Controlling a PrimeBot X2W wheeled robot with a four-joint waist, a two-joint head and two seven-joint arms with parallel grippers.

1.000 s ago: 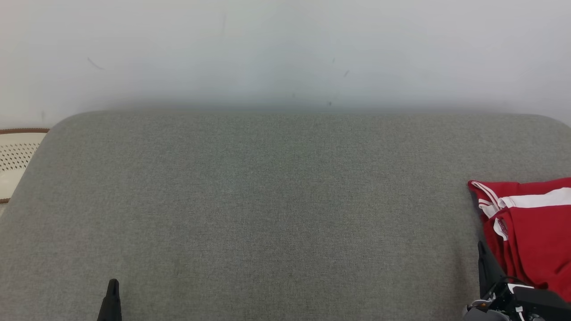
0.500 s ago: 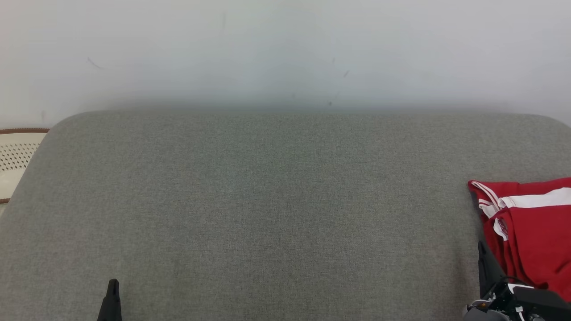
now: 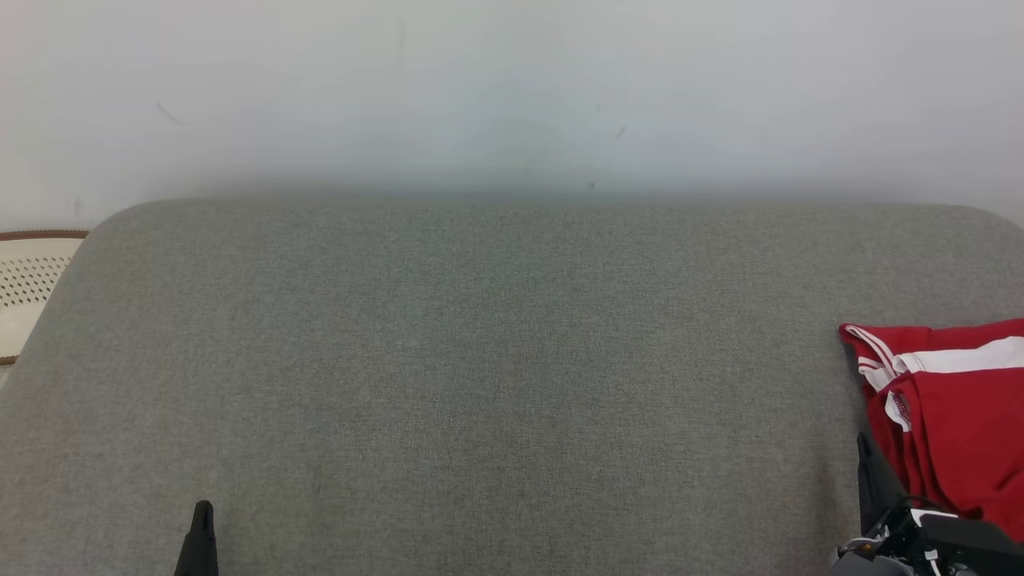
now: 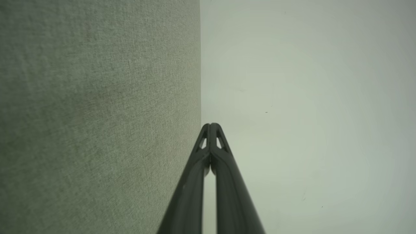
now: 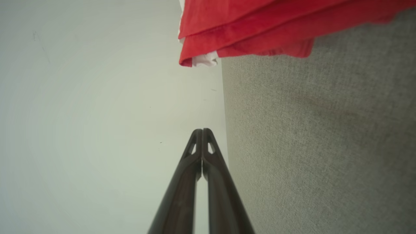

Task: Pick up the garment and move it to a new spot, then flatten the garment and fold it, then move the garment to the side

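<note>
Grey fabric surface [image 3: 480, 360]: takes up most of the head view, bare across the middle and left. Pale wall [image 3: 512, 96] behind it.

Garment [image 3: 952, 416]: red with white stripes and a white trim edge. It lies at the far right of the surface, cut off by the frame edge. The right wrist view shows stacked red layers with straight, roughly parallel hems and a bit of white lining at one corner, so it looks folded rather than crumpled. It rests on the surface and nothing grips it.

Step, judged: the garment looks folded and already sits off to the side, so this reads as the last step done. A start with nothing begun cannot be ruled out.

Next move calls for: if finished, only holding both arms clear. If starting, the right tool must spread, then reach up and to the right onto the near edge of the cloth.

Right tool [image 3: 862, 445]: fingers pressed together, empty, just beside the garment's near-left edge. Whether it touches the cloth is unclear.

Left tool [image 3: 204, 512]: fingers pressed together, empty, well apart from the garment.

Cream perforated object [image 3: 28, 280]: at the left edge, beyond the surface.
</note>
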